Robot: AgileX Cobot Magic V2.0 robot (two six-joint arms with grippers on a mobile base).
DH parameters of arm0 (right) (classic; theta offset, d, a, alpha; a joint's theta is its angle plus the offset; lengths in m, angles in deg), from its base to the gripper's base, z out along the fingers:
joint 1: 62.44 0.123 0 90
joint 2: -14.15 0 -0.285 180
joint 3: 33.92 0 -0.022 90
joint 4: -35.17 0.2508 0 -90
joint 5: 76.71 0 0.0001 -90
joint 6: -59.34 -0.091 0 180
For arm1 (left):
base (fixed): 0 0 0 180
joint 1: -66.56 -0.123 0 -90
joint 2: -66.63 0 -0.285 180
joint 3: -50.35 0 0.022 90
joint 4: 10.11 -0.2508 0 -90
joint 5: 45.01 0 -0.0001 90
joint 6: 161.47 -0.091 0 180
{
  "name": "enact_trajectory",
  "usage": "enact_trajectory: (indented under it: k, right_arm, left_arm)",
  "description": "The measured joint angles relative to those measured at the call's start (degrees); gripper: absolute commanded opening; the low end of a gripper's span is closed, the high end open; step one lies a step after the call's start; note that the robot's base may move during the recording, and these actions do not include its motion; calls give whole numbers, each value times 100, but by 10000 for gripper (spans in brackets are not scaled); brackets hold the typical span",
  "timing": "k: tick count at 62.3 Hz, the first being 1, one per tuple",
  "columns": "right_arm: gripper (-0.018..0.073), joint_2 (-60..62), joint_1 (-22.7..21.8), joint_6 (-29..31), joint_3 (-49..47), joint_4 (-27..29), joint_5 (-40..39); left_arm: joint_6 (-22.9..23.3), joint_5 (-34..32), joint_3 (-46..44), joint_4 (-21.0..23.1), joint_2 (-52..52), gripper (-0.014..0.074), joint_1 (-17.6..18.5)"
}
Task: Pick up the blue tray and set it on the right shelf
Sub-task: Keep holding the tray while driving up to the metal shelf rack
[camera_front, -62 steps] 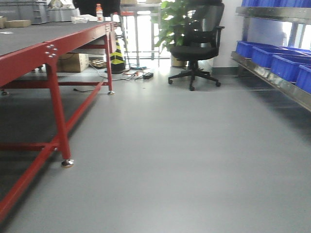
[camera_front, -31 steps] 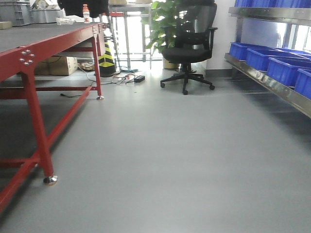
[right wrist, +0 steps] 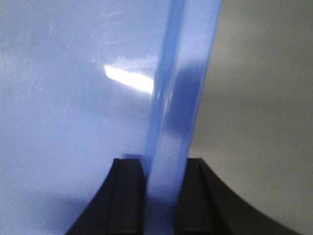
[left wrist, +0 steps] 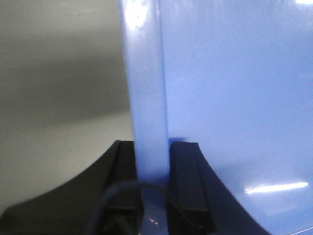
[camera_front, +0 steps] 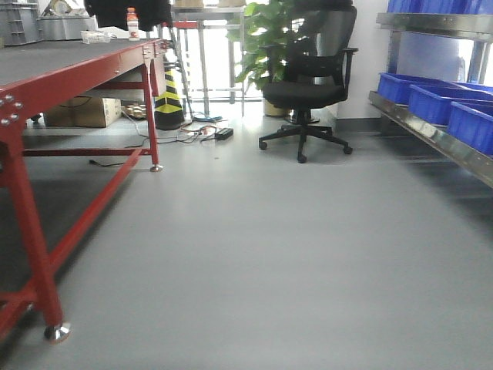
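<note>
The blue tray [left wrist: 234, 98] is glossy light blue and fills the right side of the left wrist view. My left gripper [left wrist: 152, 161] is shut on its left rim, one black finger on each side. In the right wrist view the blue tray [right wrist: 73, 98] fills the left side, and my right gripper [right wrist: 164, 171] is shut on its right rim. Grey floor lies beyond both rims. The right shelf [camera_front: 439, 139], shiny steel, runs along the right edge of the front view. Neither gripper nor the tray shows in the front view.
Dark-blue bins [camera_front: 443, 100] stand on the shelf. A red-framed table [camera_front: 46, 85] runs along the left, its leg [camera_front: 35, 262] near the front. A black office chair [camera_front: 308, 85], a plant [camera_front: 266, 38], a striped cone [camera_front: 168, 100] and cables [camera_front: 204, 132] lie ahead on grey floor.
The front view has shifted: the near table leg slid left and down, and the chair and shelf moved slightly right and down since half a second ago.
</note>
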Motion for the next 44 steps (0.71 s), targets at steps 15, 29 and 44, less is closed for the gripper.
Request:
enact_trajectory:
  k: [15,29,44]
  right_arm:
    - [55,0,0,0,0,0,0]
    - [55,0,0,0,0,0,0]
    - [55,0,0,0,0,0,0]
  left_arm:
    - [0,0,0,4,0,-48,0]
    - [0,11,0,4,0,-48,0]
    - [0,11,0,4,0,-48,0]
